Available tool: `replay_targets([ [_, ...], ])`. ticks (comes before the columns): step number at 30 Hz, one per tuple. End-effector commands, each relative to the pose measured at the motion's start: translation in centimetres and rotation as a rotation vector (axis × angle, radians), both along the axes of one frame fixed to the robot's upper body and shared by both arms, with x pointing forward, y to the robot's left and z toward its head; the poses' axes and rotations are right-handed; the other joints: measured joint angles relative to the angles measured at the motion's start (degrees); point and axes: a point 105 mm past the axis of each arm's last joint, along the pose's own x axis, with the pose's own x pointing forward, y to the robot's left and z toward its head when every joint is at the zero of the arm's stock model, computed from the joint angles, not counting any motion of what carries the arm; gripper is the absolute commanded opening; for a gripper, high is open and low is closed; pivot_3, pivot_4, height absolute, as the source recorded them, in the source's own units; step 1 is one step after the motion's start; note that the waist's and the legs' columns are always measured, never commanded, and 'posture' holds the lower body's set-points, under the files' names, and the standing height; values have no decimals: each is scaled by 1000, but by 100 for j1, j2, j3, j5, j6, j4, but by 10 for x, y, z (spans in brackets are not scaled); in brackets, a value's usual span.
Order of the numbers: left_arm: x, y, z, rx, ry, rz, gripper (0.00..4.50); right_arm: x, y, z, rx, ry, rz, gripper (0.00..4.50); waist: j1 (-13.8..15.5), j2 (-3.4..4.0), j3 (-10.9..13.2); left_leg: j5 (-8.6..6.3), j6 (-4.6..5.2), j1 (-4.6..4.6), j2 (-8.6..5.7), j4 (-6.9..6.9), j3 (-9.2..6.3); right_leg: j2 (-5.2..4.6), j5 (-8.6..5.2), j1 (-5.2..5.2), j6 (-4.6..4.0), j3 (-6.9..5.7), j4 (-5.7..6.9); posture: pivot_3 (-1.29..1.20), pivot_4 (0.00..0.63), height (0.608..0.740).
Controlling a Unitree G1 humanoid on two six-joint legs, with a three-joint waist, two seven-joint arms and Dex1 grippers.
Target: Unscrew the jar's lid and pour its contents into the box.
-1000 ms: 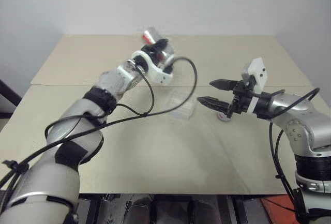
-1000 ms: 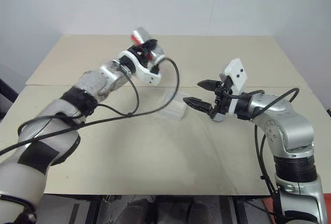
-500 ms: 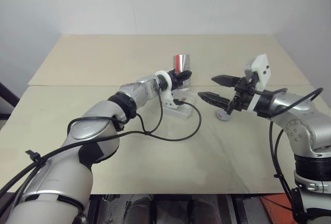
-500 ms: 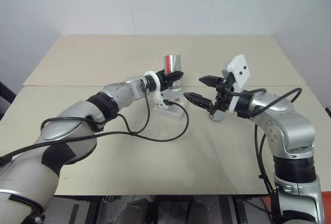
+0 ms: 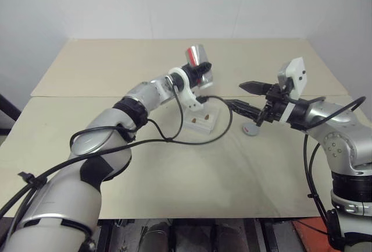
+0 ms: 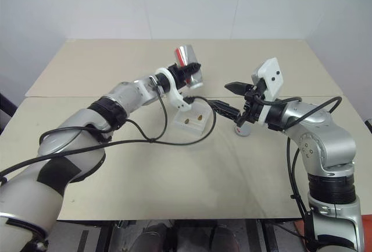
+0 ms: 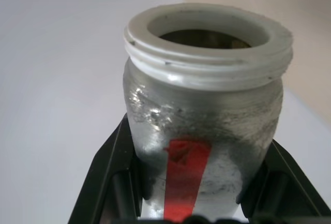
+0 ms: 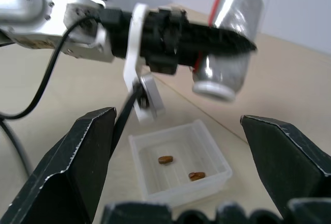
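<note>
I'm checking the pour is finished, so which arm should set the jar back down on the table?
Left. Its left gripper is shut on the jar, tipped mouth-down above the box, where the contents already lie. The right gripper hangs open and empty beside it.

I see a pale beige counter (image 5: pixel 116 66) made of two boards, with a straight seam (image 5: pixel 75 96) running across it from side to side. Behind it stands a plain white wall (image 5: pixel 174 2). At the near edge, under the counter, I make out dark frame parts (image 5: pixel 174 231) and something orange-red (image 5: pixel 308 231).
</note>
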Motion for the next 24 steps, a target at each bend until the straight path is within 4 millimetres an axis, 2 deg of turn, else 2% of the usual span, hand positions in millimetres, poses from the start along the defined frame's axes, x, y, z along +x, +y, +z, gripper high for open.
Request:
replay_targets([
  [1, 1, 18, 16, -275, 161, 27, 1926, -3, -1, 13, 8, -53, 14, 4453, -12, 0, 0, 0, 0, 0, 1, 2, 1, 0, 0, 0, 0, 0, 2, 0, 150, 740],
  [3, 1, 27, 13, -476, 341, 58, 1926, -3, -1, 13, 6, -51, 17, 4453, -19, 0, 0, 0, 0, 0, 2, 6, 6, 0, 0, -3, 0, 1, 7, 0, 150, 740],
  [8, -4, 53, 5, -1131, 857, 83, 1926, -5, -1, 11, 4, -39, 28, 4453, -24, 1, -1, 0, 0, -3, 7, 32, 9, -2, 0, -6, 1, 1, 30, 0, 150, 740],
  [12, -17, 70, -6, -1440, 1079, 58, 1926, -6, 0, 9, 5, -28, 38, 4453, -77, 2, -1, 0, 0, 0, 7, 39, 7, -2, 0, -5, 1, 5, 37, 0, 150, 740],
  [15, -26, 80, -20, -1560, 1154, 48, 1926, -7, 0, 8, 6, -24, 41, 4453, -110, 2, -1, 0, 0, 11, 5, 38, -27, -2, 0, 3, 0, 14, 40, 0, 150, 740],
  [18, -34, 90, -42, -1674, 1186, 36, 1926, -7, 1, 7, 13, -20, 44, 4453, -113, 2, -1, 0, 0, 30, 2, 38, -34, -2, 0, 23, 0, 15, 38, 0, 150, 740],
  [21, -42, 93, -62, -1688, 1160, 18, 1926, -7, 0, 6, 20, -16, 39, 4453, -99, 2, -1, -1, 0, 36, 2, 36, -41, -2, 0, 31, 0, 17, 38, 0, 150, 740],
  [24, -45, 93, -69, -1717, 1148, -12, 1926, -8, 0, 6, 23, -18, 37, 4453, -55, 2, -1, -1, 0, 33, 0, 35, -43, -2, 1, 30, -2, 16, 37, 0, 150, 740],
])
